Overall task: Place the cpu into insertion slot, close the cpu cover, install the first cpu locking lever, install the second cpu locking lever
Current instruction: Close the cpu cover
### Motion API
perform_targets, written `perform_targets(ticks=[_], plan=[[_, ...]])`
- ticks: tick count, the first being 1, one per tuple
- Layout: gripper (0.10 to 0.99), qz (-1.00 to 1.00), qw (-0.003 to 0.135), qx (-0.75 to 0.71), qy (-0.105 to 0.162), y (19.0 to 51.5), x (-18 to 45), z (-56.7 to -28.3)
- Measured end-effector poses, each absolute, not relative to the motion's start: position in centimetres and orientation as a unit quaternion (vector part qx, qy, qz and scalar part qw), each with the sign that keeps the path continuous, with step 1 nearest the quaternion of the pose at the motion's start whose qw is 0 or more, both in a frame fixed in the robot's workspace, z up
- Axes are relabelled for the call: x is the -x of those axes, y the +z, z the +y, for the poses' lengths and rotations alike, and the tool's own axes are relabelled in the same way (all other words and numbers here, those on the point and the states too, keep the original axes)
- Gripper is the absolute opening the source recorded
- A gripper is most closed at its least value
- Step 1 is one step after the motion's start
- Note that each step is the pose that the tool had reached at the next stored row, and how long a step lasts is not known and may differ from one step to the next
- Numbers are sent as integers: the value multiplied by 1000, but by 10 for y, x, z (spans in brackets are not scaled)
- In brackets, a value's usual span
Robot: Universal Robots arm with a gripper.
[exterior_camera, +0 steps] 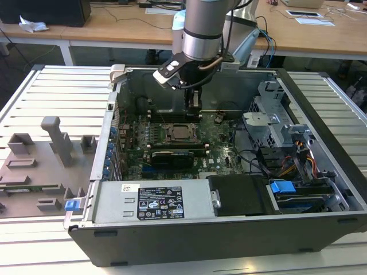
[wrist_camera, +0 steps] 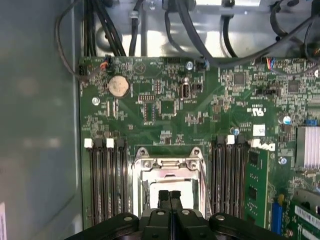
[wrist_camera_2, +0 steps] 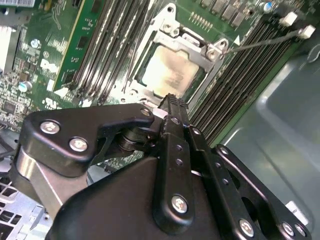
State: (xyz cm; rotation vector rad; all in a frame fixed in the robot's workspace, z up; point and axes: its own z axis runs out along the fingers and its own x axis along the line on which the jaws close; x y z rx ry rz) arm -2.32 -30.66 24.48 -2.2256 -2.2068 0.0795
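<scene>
The hand hangs just above the cpu, fingers pressed together. The cpu sits in the insertion slot, framed by the cpu cover.

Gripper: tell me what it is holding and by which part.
Nothing is held. The gripper hangs over the cpu, its jaws shut against each other with nothing between them.
</scene>
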Motion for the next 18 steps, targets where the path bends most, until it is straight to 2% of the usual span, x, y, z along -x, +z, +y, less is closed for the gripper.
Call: perform_targets(ticks=[8, 18], plan=[[106, -704, 3, 710, 25, 243, 36, -307], [106, -704, 3, 710, 25, 223, 60, -307]])
